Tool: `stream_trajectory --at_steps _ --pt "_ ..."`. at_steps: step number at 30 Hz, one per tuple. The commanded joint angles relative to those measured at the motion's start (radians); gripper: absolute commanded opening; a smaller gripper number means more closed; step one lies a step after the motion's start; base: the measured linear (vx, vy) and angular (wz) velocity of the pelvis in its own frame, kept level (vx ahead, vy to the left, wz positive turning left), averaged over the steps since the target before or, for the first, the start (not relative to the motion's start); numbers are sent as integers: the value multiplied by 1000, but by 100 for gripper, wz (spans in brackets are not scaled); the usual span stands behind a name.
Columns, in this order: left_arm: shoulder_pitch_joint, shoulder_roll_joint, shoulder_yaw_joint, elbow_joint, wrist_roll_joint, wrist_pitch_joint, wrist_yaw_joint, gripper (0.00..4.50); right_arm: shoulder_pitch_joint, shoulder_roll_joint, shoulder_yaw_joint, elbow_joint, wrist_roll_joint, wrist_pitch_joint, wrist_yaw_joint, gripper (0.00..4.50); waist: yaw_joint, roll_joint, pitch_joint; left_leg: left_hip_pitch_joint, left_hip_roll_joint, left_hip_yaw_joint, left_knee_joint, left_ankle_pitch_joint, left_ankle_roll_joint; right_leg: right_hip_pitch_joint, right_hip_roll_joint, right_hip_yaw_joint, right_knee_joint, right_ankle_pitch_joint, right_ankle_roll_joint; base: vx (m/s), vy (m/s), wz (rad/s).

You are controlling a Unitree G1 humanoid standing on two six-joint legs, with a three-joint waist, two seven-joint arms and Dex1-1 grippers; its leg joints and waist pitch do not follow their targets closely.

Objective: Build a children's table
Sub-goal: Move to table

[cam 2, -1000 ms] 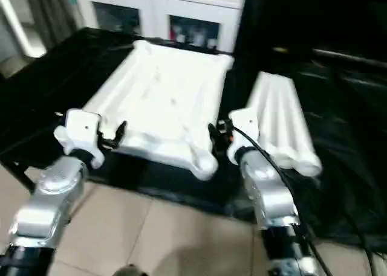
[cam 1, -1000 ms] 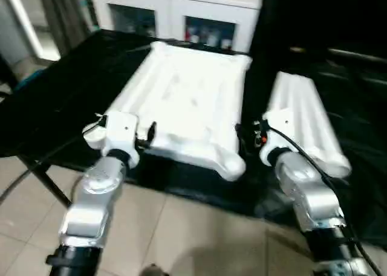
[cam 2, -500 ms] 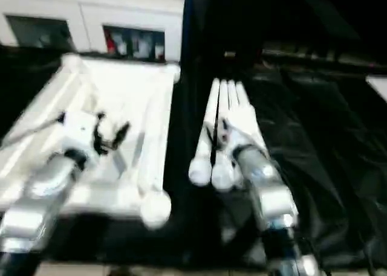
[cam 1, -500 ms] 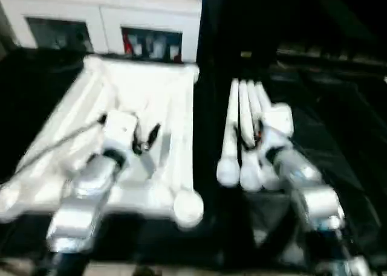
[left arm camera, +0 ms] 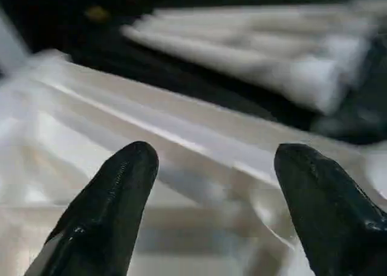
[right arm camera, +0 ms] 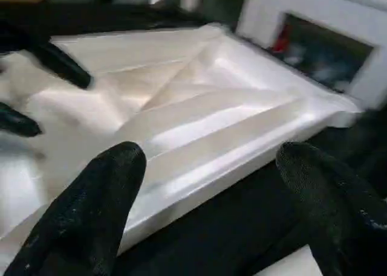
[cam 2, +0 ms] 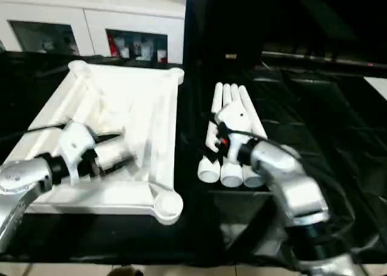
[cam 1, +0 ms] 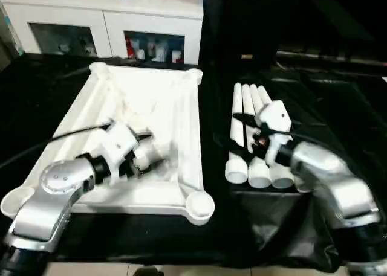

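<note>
White ribbed plastic tabletop upside down on black-draped table; four white tapered tube legs bundled beside. Left tool, right tool agape, empty. Legs likely light, stiff, slick; grasp mid-shaft.

A low white cabinet with glass doors, small red and white items visible behind the panes, stands at the far edge of a work surface draped in glossy black sheeting.
</note>
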Motion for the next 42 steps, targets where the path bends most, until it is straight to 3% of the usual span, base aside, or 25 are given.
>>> stream_trajectory --at_steps 1,3,5,6,10,13,20,21,23,26,30,31,34,42 --pt "-19 33 -38 -24 -35 60 -97 363 -16 -44 20 -12 10 20 78 391 1 14 -47 28 70 -32 -88 -386 -36 5 -123 69 -108 -353 -133 0 0 0" --pt "-22 55 -54 -46 -67 89 -142 363 -12 -70 29 -11 5 21 115 391 3 13 -50 26 72 -30 -87 -359 -30 6 -123 68 -107 -341 -135 0 0 0" --pt "-24 73 -70 -64 -84 108 -171 363 -8 -90 37 -12 2 25 143 391 4 13 -54 25 73 -26 -84 -313 -16 7 -118 67 -99 -261 -152 0 0 0" --pt "-26 84 -80 -75 -94 123 -190 333 -5 -103 41 -13 2 29 162 391 6 13 -54 25 73 -24 -83 -303 -10 7 -118 68 -99 -244 -157 0 0 0" --pt "-3 142 -139 -154 -121 228 -257 306 18 -153 64 -45 15 59 222 391 8 16 -62 19 71 -16 -73 -208 17 12 -109 65 -85 -105 -177 0 0 0" --pt "19 164 -163 -193 -126 265 -282 281 33 -175 76 -62 23 74 249 391 12 17 -62 17 72 -15 -69 -186 30 12 -108 65 -84 -66 -184 0 0 0" --pt "22 173 -196 -189 -73 255 -256 211 43 -182 92 -69 13 69 270 391 13 17 -54 25 75 -15 -74 -279 5 5 -109 67 -99 -231 -164 0 0 0" --pt "11 161 -214 -154 -20 215 -221 202 48 -182 105 -87 15 82 281 391 15 14 -50 23 75 -16 -76 -293 1 6 -111 68 -105 -275 -146 0 0 0" --pt "10 155 -220 -139 -1 194 -208 195 56 -185 115 -103 15 93 285 391 20 14 -52 26 76 -16 -75 -295 -2 5 -113 70 -106 -297 -133 0 0 0" --pt "10 164 -229 -130 30 183 -195 156 63 -190 122 -114 12 95 292 391 26 15 -55 27 77 -17 -76 -285 -5 3 -112 69 -103 -269 -136 0 0 0" --pt "7 167 -235 -95 66 167 -165 141 69 -189 125 -126 13 98 295 391 28 14 -57 25 75 -16 -74 -274 -1 4 -112 69 -100 -239 -139 0 0 0" --pt "8 168 -237 -88 73 160 -163 117 70 -188 125 -130 14 101 295 391 29 14 -57 25 76 -16 -74 -266 2 4 -112 69 -100 -229 -138 0 0 0" --pt "5 173 -249 -63 103 136 -160 110 71 -186 127 -136 21 106 304 391 29 15 -58 25 76 -17 -74 -263 6 4 -111 68 -99 -215 -141 0 0 0" --pt "-9 161 -258 -7 147 107 -138 45 71 -185 132 -130 21 98 309 391 28 14 -55 24 75 -18 -75 -285 1 3 -114 68 -104 -267 -137 0 0 0"
